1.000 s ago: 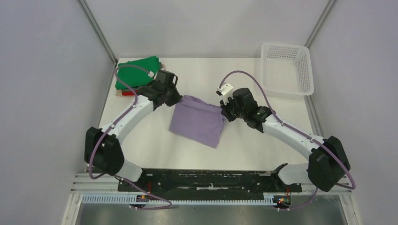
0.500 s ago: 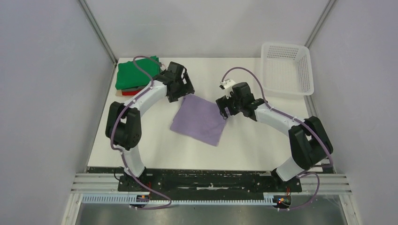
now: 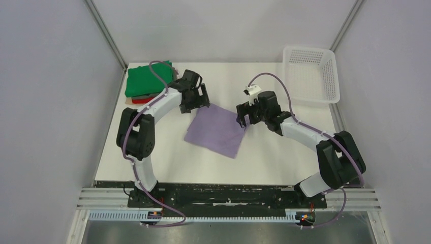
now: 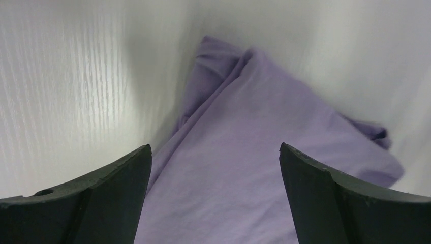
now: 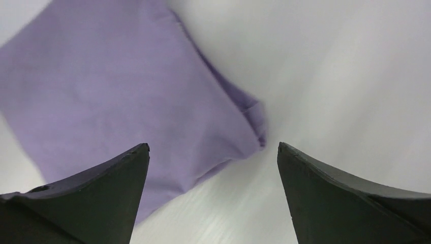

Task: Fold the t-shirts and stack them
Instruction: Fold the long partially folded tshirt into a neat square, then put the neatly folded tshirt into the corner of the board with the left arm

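Looking out from my remote station, I see the lavender t-shirt [image 3: 216, 131] lying mid-table on the matte white table [image 3: 274, 152], folded into a soft, smooth, skewed square. My left gripper [image 3: 202, 103] hangs over its far left corner and my right gripper [image 3: 243, 118] over its rumpled right corner, both with jaws spread wide and empty. Far left, a folded green t-shirt [image 3: 147, 80] tops a red one [image 3: 134, 101]; far right stands a white plastic mesh basket [image 3: 311, 50].

Lavender t-shirt [image 3: 216, 131]: folded into a rough square, lying flat mid-surface [image 3: 284, 157] and turned diamond-wise. Layered edges show at its far and right corners. Green t-shirt [image 3: 145, 81]: folded rectangle at the far-left corner, topping a stack. The edge of a red t-shirt [image 3: 141, 100] shows beneath.
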### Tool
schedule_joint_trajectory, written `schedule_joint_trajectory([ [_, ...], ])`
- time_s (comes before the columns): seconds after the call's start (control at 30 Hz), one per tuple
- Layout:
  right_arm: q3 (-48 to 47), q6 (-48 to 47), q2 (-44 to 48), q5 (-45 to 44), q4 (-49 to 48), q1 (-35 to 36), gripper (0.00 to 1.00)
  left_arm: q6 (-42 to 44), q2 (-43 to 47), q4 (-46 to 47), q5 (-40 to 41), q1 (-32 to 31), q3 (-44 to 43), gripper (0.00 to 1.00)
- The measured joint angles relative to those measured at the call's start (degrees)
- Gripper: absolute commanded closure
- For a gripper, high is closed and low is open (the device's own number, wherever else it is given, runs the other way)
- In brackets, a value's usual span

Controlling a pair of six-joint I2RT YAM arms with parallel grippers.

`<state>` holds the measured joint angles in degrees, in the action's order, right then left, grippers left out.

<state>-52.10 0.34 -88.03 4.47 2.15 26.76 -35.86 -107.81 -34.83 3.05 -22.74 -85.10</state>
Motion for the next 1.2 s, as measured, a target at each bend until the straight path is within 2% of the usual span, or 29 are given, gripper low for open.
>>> schedule_joint_trajectory([
  [0.13, 5.9, 5.1, 1.2, 13.1, -7.9, 0.0, 0.02, 2.1, -0.5, 0.5, -0.3, 0.0, 6.4, 0.0],
  [0.23, 6.4, 7.9, -1.7, 19.5, -11.4, 0.1, 0.02, 3.7, -2.8, 1.4, -2.5, 0.1, 7.0, 0.0],
  [0.5, 1.7, 9.0, -12.6, 21.9, -12.3, -2.7, 0.02, 4.9, -5.6, 2.7, -4.6, 0.1, 5.4, 0.03],
  [0.8, -8.8, 7.0, -21.4, 22.4, -11.0, -4.2, 0.02, 4.9, -5.6, 3.6, -4.7, 0.1, 6.2, 0.2],
  [0.83, -9.7, 6.8, -21.9, 22.3, -10.8, -4.3, 0.02, 4.9, -5.5, 4.0, -4.6, 0.1, 6.5, 0.24],
  [0.87, -10.4, 6.7, -22.4, 22.2, -10.6, -4.3, 0.02, 4.9, -5.4, 4.3, -4.7, 0.1, 6.8, 0.33],
  [1.0, -10.9, 6.3, -22.6, 22.1, -10.6, -4.4, 0.02, 3.8, -5.7, 6.0, -4.3, -0.6, 7.3, 0.91],
  [1.03, -10.5, 6.2, -22.3, 21.8, -10.7, -4.5, 0.02, 3.1, -6.1, 6.3, -3.5, -1.2, 7.2, 0.98],
  [1.13, -6.4, 6.2, -18.2, 19.9, -11.2, -4.7, 0.02, 1.9, -7.0, 5.2, 1.6, -4.1, 5.3, 0.98],
  [1.2, 0.1, 7.8, -11.0, 18.4, -13.1, -5.7, 0.02, 1.7, -7.8, 3.0, 6.7, -6.3, 3.3, 0.98],
])
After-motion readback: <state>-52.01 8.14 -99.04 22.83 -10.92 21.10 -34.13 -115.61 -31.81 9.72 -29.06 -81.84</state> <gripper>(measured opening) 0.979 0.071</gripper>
